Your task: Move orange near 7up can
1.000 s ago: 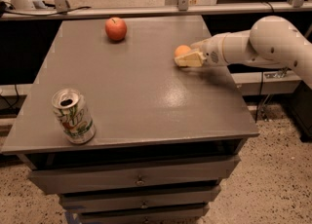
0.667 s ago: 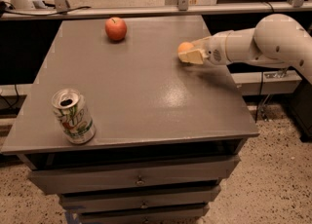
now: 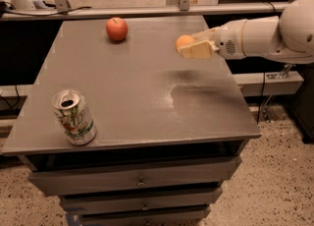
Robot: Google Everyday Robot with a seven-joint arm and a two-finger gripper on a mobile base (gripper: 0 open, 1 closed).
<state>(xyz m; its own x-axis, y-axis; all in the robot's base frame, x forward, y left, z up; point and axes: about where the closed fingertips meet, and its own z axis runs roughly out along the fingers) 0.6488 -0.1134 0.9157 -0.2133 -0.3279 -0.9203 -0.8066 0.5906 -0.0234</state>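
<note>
My gripper (image 3: 189,46) reaches in from the right and is shut on the orange (image 3: 183,42), holding it lifted above the right side of the grey table (image 3: 132,87). Only the orange's left part shows past the cream fingers (image 3: 197,49). The 7up can (image 3: 74,117), white with green and red markings and an open silver top, stands upright near the table's front left corner, far from the gripper.
A red apple (image 3: 117,28) sits at the back of the table, left of the gripper. My white arm (image 3: 265,33) spans the table's right edge. Drawers (image 3: 140,181) lie below the top. A rail and metal posts run behind the table.
The gripper has lifted the orange off the table and carried it up and slightly toward the front; its shadow now lies on the tabletop below. The can and apple have not moved.
</note>
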